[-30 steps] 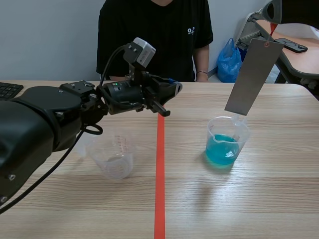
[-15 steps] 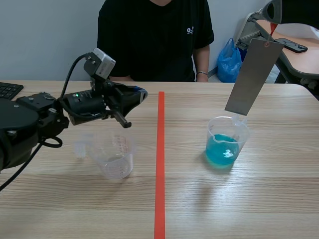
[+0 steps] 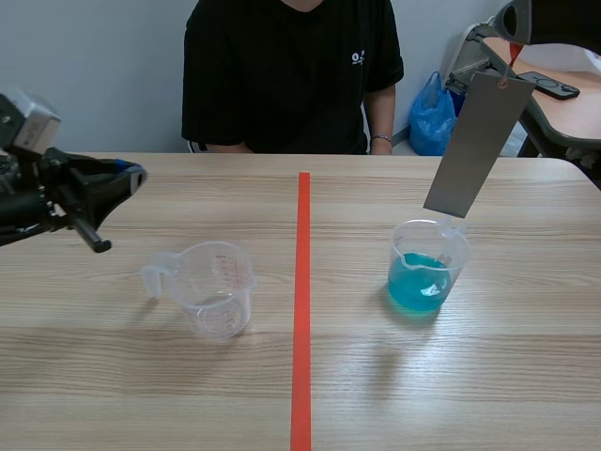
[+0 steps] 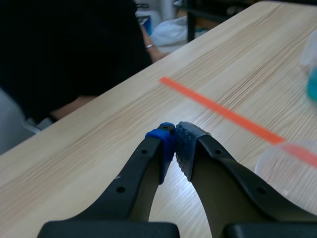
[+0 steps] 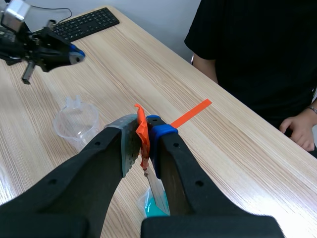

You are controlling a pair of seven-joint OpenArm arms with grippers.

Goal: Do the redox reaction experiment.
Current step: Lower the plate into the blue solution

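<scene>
A grey metal strip (image 3: 477, 146) hangs by an orange tag (image 5: 142, 130) from my right gripper (image 3: 514, 26), which is shut on the tag high above the table's right side. The strip's lower end is just over a clear beaker of blue liquid (image 3: 427, 272), seen under the fingers in the right wrist view as the beaker (image 5: 147, 204). An empty clear measuring cup (image 3: 212, 287) stands left of the red tape line. My left gripper (image 3: 130, 176) is shut on nothing, up and to the left of that cup; the left wrist view shows its pads (image 4: 167, 141) together and the cup's rim (image 4: 292, 166) beside them.
A person in a black shirt (image 3: 291, 70) sits across the table, hands off it. A black keyboard (image 5: 86, 22) lies at the table's far left edge. A blue bag (image 3: 431, 113) and a chair stand behind the table.
My left arm has drawn back to the left, from over the middle line past the empty cup to the table's left edge. The right gripper and strip have not moved.
</scene>
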